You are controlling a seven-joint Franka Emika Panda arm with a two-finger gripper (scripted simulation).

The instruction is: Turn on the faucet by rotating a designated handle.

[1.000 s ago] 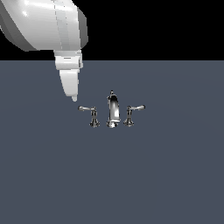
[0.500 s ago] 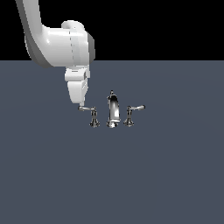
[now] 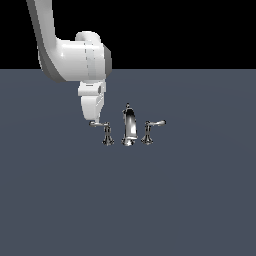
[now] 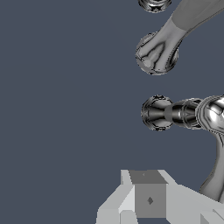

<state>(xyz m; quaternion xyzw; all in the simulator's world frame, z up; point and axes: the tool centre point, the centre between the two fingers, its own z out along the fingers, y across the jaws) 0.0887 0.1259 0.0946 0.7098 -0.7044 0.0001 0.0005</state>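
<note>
Since a second ago the arm (image 3: pixel 75 60) has swung down and toward the exterior view's right, out of the upper left corner toward the frame's middle, so the gripper (image 3: pixel 91 121) now sits at the outer tip of the handle (image 3: pixel 102 125), where earlier it hung above and apart from it. The grey worktop (image 3: pixel 190 200) fills the lower part of the frame beneath a black band. The faucet (image 3: pixel 129 126) stands just above centre: a tall curved spout with a small lever set on each side. The handle is the lever on the exterior view's left, roughly level on its short flared base. I cannot tell whether the gripper is spread or closed; in the wrist view only pale grey finger blocks (image 4: pixel 148 199) show at the bottom edge.
</note>
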